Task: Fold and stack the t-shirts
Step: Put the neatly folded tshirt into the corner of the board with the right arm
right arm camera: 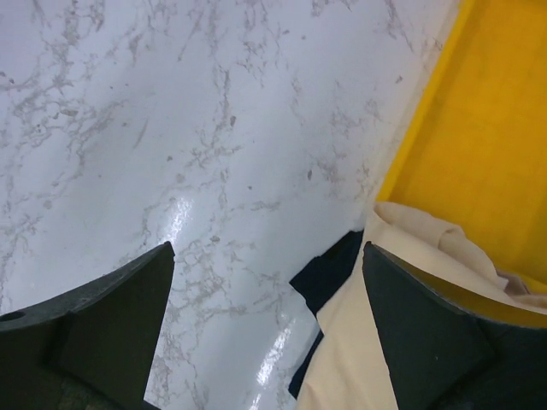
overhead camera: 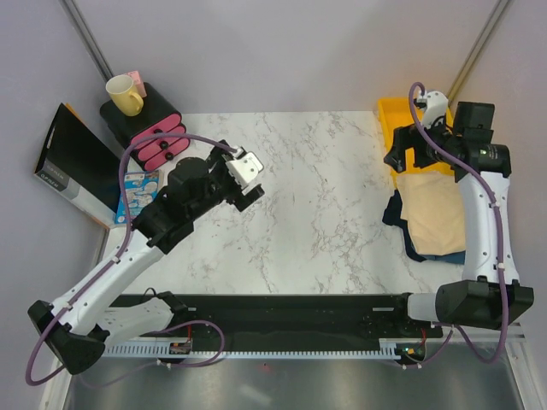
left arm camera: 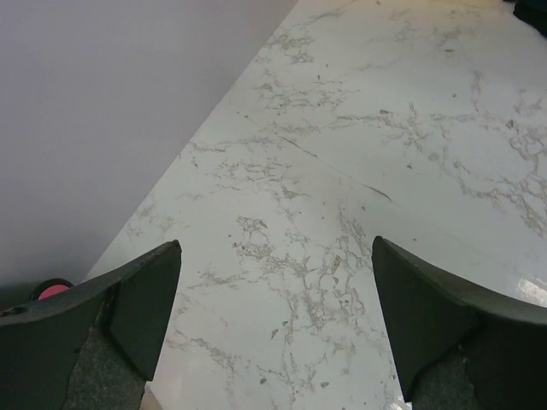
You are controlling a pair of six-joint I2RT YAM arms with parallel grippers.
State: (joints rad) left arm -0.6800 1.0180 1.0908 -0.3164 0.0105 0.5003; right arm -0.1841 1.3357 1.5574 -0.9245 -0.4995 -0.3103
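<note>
The left gripper (left arm camera: 278, 329) is spread wide apart and holds nothing. In its own camera its two dark fingers (left arm camera: 128, 299) stick up from the bottom corners. Only the white marble table (left arm camera: 342, 171) shows between them. In the top picture this gripper hangs over the upper left part of the table, near the pink and black drawers (overhead camera: 156, 137). A yellow mug (overhead camera: 124, 94) stands on top of the drawers in the upper left corner. A black box (overhead camera: 73, 158) stands by the left wall.

The right gripper (right arm camera: 269, 329) is spread wide apart too, with nothing in it. In the top picture it hangs at the upper right, over the left edge of the yellow tray (overhead camera: 393, 111).

The cream t-shirt (overhead camera: 436, 213) lies folded at the right side of the table, just below the tray in the top picture. It lies on top of a dark blue cloth (overhead camera: 396, 213), which peeks out at its left and bottom. In the right wrist camera the shirt is at the lower right and its edge reaches the tray. One finger is in front of the shirt, and I cannot tell if they touch.
</note>
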